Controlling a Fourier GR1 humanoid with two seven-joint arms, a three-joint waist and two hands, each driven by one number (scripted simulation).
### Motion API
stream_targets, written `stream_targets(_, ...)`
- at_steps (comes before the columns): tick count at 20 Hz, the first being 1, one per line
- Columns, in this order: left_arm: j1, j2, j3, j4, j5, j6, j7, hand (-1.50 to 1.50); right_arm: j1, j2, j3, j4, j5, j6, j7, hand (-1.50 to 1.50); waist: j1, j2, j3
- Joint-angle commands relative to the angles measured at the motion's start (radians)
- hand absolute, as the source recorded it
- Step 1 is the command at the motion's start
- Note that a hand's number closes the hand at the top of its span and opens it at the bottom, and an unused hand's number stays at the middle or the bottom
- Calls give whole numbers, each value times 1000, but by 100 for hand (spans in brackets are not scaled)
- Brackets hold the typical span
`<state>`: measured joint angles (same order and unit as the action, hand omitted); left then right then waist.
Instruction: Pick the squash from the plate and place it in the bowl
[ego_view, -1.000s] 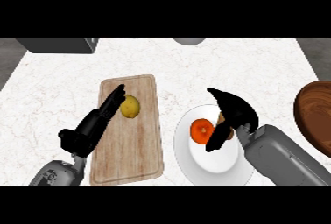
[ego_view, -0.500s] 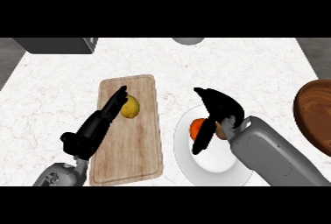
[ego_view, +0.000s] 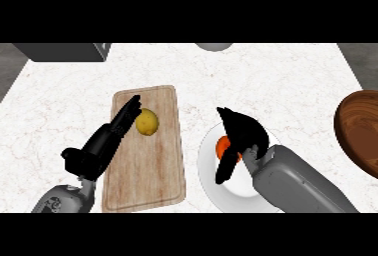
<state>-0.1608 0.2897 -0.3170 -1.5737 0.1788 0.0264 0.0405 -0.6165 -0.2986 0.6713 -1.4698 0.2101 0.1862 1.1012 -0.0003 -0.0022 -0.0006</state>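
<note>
An orange squash (ego_view: 221, 146) lies on a white plate (ego_view: 209, 170) right of centre. My right hand (ego_view: 247, 132) is spread over it and hides most of it, with the fingers pointing up and left past it and the thumb hanging down on its near side. The fingers are not curled round the squash. The brown wooden bowl (ego_view: 358, 132) is cut off by the right edge. My left hand (ego_view: 103, 145) lies open and straight on the cutting board.
A wooden cutting board (ego_view: 155, 170) left of the plate carries a yellow lemon (ego_view: 147, 121), right by my left fingertips. A grey round object (ego_view: 214, 46) sits at the counter's far edge and a dark box (ego_view: 63, 51) at the far left corner.
My right hand has moved left across the plate and now covers most of the squash. The left hand and the lemon have stayed put.
</note>
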Motion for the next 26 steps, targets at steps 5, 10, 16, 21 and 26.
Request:
stream_targets(5,24,-17,23,38,-17,-54,-38,0,38,59,19,16,207,-28,74,-150,0,2,0)
stream_targets(10,28,-44,33,-11,-28,-36,8,0,110,68,31,35,304,-26,60,-150,2,1,0)
stream_targets(16,21,-83,37,-5,-74,-23,14,0,116,84,-71,101,340,21,8,-150,2,2,0)
stream_targets(21,-73,-95,91,46,-43,-79,60,0,163,131,-81,206,397,-11,-86,-150,0,3,1)
stream_targets(26,47,-96,97,2,-100,-108,-11,0,165,172,-168,274,462,-16,-197,-150,4,3,1)
